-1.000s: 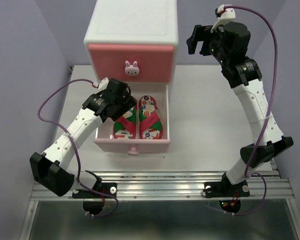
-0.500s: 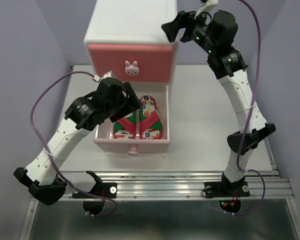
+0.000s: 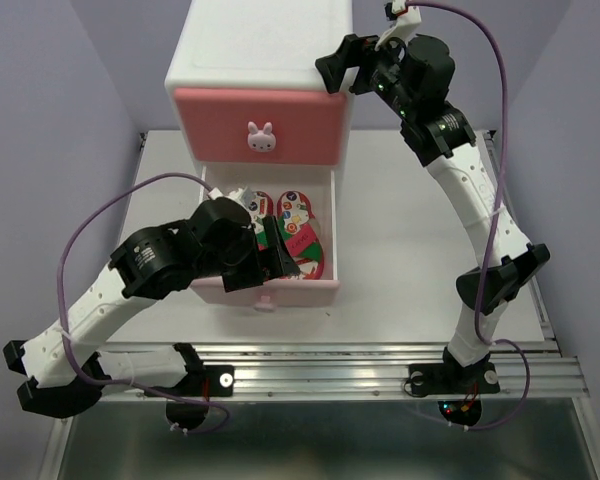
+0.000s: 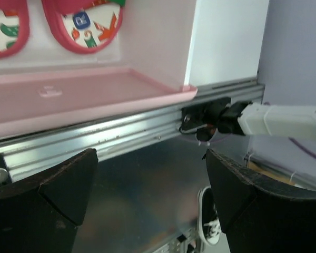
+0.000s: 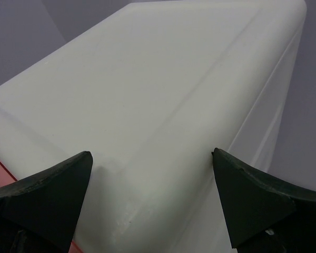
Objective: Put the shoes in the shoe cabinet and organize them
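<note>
The white shoe cabinet stands at the table's back, its darker pink upper drawer shut. The paler lower drawer is pulled out and holds both red sandals side by side. Their heels show in the left wrist view. My left gripper is open and empty over the drawer's front edge. A black sneaker shows low between its fingers, beyond the rail; the other sneaker is out of view. My right gripper is open and empty above the cabinet's top, at its right edge.
A metal rail runs along the table's near edge with both arm bases on it. Purple cables loop off each arm. Lilac walls close in on the left and right. The table lies bare to the right of the drawer.
My left gripper has drawn back from inside the drawer to its front edge. My right gripper has swung left and now hangs over the cabinet's top right edge.
</note>
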### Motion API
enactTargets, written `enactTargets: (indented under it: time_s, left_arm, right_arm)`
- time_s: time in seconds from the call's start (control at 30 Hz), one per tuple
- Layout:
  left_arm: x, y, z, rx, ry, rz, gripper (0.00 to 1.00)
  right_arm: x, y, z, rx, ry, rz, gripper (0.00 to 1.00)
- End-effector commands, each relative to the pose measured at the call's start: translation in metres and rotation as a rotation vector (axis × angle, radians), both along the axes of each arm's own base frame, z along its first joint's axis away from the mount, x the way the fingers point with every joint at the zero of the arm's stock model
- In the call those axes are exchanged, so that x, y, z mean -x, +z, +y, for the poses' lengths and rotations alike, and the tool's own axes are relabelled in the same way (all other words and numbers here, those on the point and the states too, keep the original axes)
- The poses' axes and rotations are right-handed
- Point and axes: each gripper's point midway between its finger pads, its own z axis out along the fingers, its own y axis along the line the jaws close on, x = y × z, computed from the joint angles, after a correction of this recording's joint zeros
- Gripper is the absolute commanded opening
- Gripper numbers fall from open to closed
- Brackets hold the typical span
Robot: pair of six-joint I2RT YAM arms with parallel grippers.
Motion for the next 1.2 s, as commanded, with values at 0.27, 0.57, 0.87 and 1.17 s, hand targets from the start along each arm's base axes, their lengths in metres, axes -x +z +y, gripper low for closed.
enactTargets:
  time_s: [0.27,0.57,0.87,1.17]
  left_arm:
    - [0.102,-0.124,-0.013,-0.246,-0.214,0.258,0.94]
    - [0.076,-0.156,-0.025,-0.144,0.103,0.28,0.96]
    - [-0.033,-0.138,-0.008,-0.296,0.221,0.039,0.98]
    - [-0.149,-0.045,0.011,-0.328,0.353,-0.239,0.98]
  right_arm:
    - [0.013,-0.091,0.03,0.148,0.072,0.238,1.0]
    - [0.017,-0.095,0.024,0.173,0.06,0.235,1.0]
    - [0.017,-0.091,0.019,0.189,0.042,0.211,1.0]
    - [0.016,-0.089,0.011,0.22,0.009,0.192,1.0]
